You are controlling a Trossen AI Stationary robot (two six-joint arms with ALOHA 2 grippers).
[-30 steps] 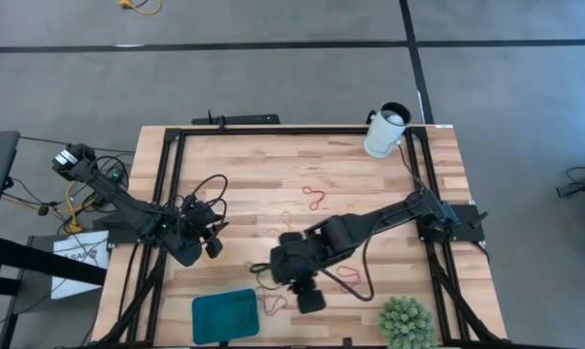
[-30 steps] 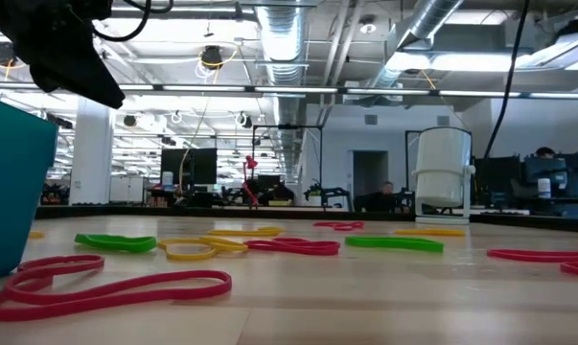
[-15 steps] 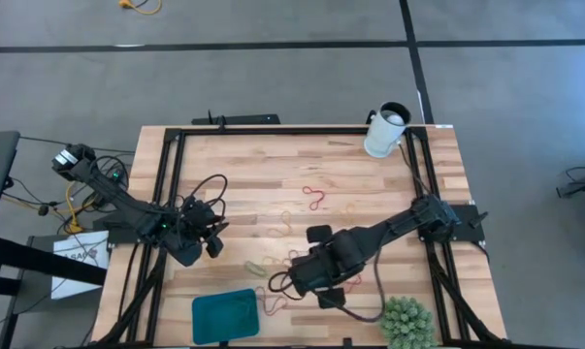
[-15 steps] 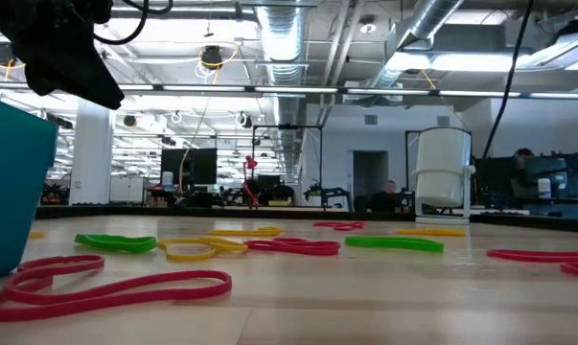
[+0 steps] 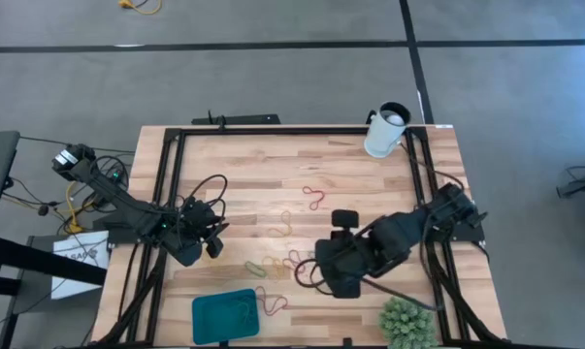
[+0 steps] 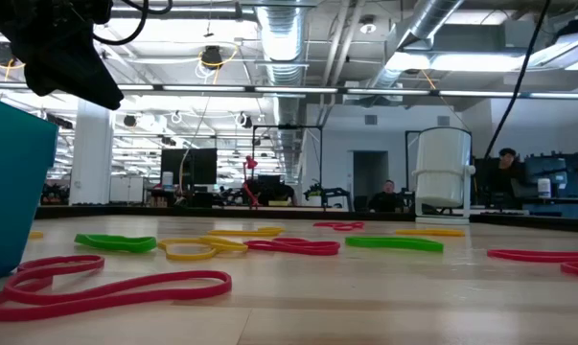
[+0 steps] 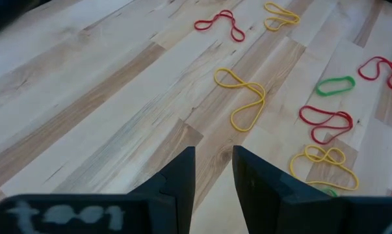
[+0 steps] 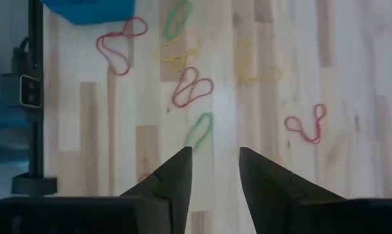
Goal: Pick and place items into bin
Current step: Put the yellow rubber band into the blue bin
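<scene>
Right gripper (image 5: 337, 281) empty, fingers parted, raised off the wood to the right of the bin (image 5: 224, 315), likely so as to look down over the scattered items before choosing one. Green loop (image 8: 198, 129) nearest below its fingertips; red twisted loop (image 8: 192, 87) a little nearer the bin. Left gripper (image 5: 212, 242) waiting up and left of the bin, fingers slightly apart, holding nothing. Yellow figure-eight band (image 7: 243, 99) ahead of it. Bin shallow, teal, rounded at the corners, a few thin loops seemingly inside. Items thin, limp, often twisted, flat on the boards.
</scene>
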